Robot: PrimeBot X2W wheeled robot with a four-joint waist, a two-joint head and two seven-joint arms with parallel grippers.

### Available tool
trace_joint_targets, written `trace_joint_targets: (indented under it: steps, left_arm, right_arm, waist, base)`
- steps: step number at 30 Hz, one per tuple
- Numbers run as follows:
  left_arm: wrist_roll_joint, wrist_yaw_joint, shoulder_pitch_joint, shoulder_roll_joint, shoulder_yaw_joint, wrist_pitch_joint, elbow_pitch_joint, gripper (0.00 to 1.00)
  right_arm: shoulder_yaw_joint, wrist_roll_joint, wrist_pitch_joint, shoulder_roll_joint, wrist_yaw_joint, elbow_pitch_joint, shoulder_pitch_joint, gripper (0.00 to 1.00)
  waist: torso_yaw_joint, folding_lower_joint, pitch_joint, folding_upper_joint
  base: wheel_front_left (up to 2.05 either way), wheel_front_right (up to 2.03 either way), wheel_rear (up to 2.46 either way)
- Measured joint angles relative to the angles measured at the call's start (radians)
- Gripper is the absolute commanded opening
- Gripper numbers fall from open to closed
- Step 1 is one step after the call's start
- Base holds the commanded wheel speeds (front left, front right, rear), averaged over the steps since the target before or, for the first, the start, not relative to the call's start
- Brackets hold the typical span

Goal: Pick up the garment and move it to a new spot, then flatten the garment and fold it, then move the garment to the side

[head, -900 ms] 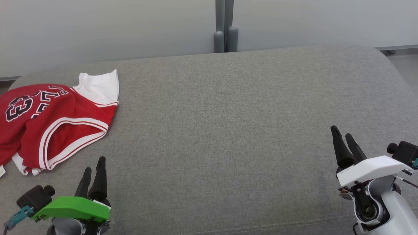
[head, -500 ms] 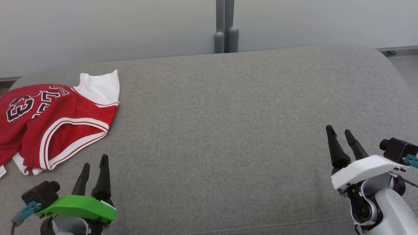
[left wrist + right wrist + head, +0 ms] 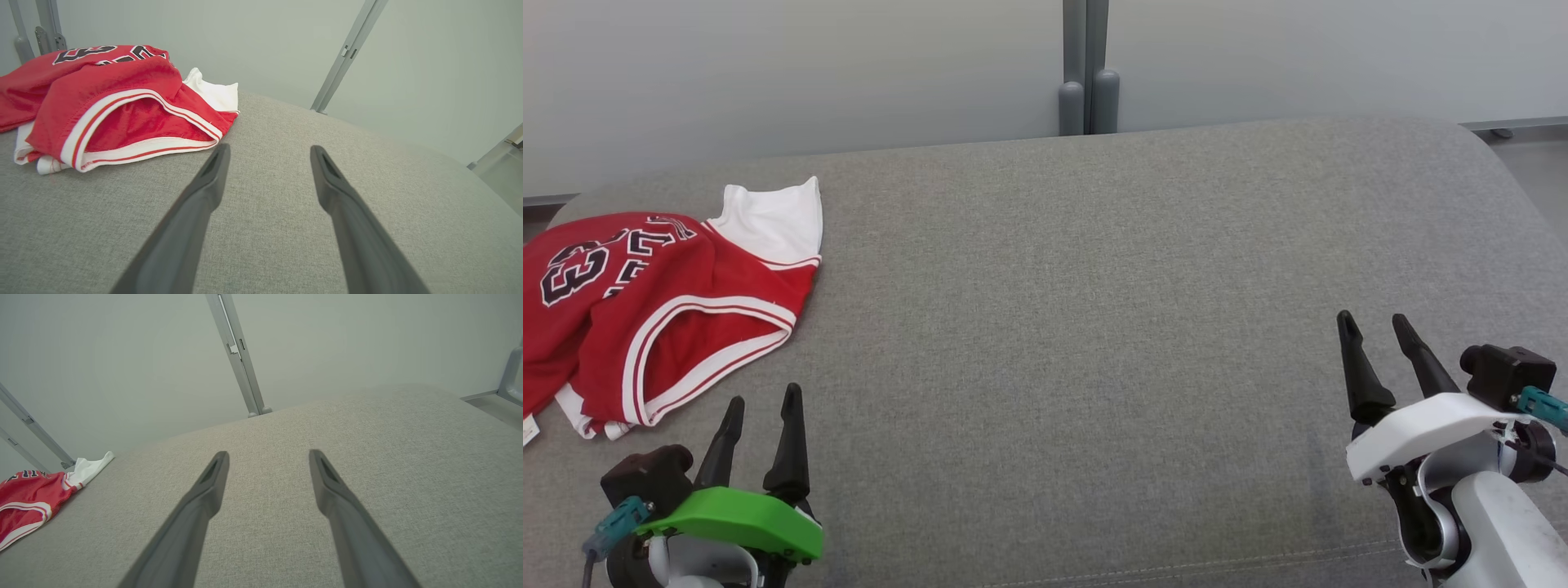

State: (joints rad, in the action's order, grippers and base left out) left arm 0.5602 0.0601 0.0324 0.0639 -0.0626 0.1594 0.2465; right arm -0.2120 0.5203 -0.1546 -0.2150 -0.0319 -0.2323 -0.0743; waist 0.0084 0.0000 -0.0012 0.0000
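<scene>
Grey cushion before pale wall; left tool, right tool gape, perhaps hovering.

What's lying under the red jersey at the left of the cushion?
The red jersey lies bunched on the grey cushion. White fabric pokes out from beneath its far edge; how far that extends under the red folds is covered.
</scene>
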Motion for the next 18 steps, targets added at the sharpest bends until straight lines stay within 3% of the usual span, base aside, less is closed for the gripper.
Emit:
trace_joint_targets:
  steps: [18]
  left_arm:
    - [-0.225, 0.003, -0.001, -0.002, 0.008, 0.063, 0.016, 1.00]
  right_arm:
    - [0.015, -0.196, -0.063, -0.011, -0.022, 0.010, 0.000, 1.00]
  waist:
    - [-0.009, 0.0000, -0.001, 0.0000]
  base:
    - [0.00, 0.00, 0.00]
